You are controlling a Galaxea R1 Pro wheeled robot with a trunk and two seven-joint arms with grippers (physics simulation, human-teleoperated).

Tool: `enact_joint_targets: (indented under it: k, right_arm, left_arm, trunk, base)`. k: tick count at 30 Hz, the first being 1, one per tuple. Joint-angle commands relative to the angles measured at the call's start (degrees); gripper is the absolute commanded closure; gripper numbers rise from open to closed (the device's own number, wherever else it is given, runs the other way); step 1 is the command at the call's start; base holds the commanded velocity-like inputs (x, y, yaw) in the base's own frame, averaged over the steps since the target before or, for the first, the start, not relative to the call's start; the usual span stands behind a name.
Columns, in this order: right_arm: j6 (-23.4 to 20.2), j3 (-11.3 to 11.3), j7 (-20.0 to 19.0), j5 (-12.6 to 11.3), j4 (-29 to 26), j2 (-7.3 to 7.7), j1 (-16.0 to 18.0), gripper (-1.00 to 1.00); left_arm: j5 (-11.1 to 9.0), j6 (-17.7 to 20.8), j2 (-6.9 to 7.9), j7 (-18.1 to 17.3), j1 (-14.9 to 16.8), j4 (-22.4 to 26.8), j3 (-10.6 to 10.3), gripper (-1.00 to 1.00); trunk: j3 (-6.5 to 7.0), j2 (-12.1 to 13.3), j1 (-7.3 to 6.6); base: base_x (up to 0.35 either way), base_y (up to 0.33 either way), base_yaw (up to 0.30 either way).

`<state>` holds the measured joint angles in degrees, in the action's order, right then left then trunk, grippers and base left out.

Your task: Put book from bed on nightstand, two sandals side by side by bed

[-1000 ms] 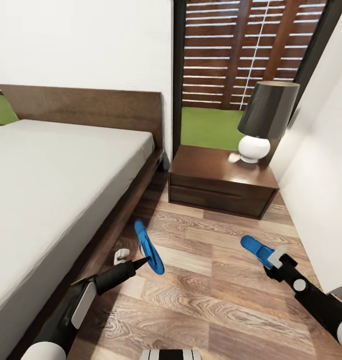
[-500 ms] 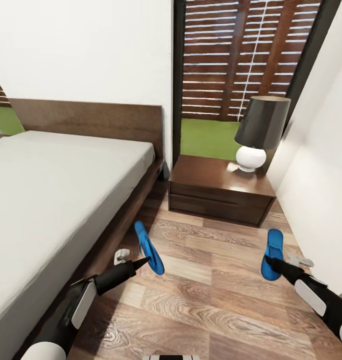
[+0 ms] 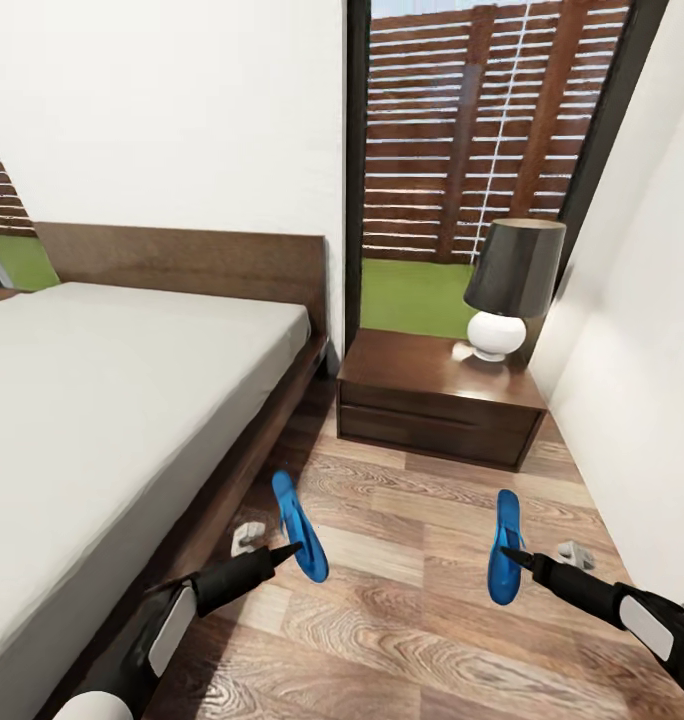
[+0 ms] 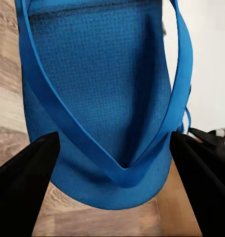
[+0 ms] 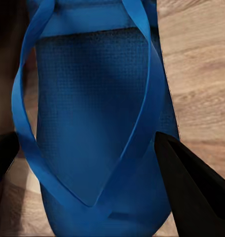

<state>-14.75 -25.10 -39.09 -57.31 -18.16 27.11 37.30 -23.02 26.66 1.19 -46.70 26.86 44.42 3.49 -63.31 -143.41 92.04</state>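
Blue sandals, one pinched in each tool: left tool (image 3: 294, 547) grips the left sandal (image 3: 300, 525) beside the bed (image 3: 112, 400); right tool (image 3: 512, 556) grips the right sandal (image 3: 504, 545) farther out, toes aligned for pairing.

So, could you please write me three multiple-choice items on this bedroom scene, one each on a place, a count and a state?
1. Where does the table lamp stand?
A. on the nightstand
B. on the bed
C. on the floor

2. How many blue sandals are in view?
A. one
B. two
C. three

3. How is the left pincer?
A. open, well away from the sandals
B. holding the lamp
C. shut on the left sandal

Answers: 1 A, the lamp's white base sits on the nightstand's top. 2 B, the left sandal and the right sandal at the right pincer. 3 C, its fingers flank the sandal's toe end.
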Motion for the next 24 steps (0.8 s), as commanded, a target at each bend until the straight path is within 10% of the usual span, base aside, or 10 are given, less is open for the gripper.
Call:
enact_joint_targets:
  k: [1,9,24]
  right_arm:
    - [-0.39,-0.27,-0.29,-0.62,0.10,0.01,0.01,1.00]
    - [0.07,-0.56,-0.71,5.91,5.17,-0.47,-0.03,1.00]
    - [0.21,-0.59,-0.55,6.33,11.67,-0.66,-0.32,1.00]
  left_arm:
    - [0.42,0.30,0.04,-0.10,0.03,-1.24,-0.05,1.00]
    - [15.16,-7.92,-0.21,-0.17,0.03,-13.35,-0.61,1.00]
    - [15.47,-9.34,-1.54,-0.06,0.03,-14.01,-0.68,1.00]
  trunk:
    - [0.18,0.00,-0.04]
    - [1.95,0.10,-0.24]
    - [4.86,4.18,-2.57]
  base:
    - [0.000,0.000,0.000]
    - [0.000,0.000,0.000]
    - [0.000,0.000,0.000]
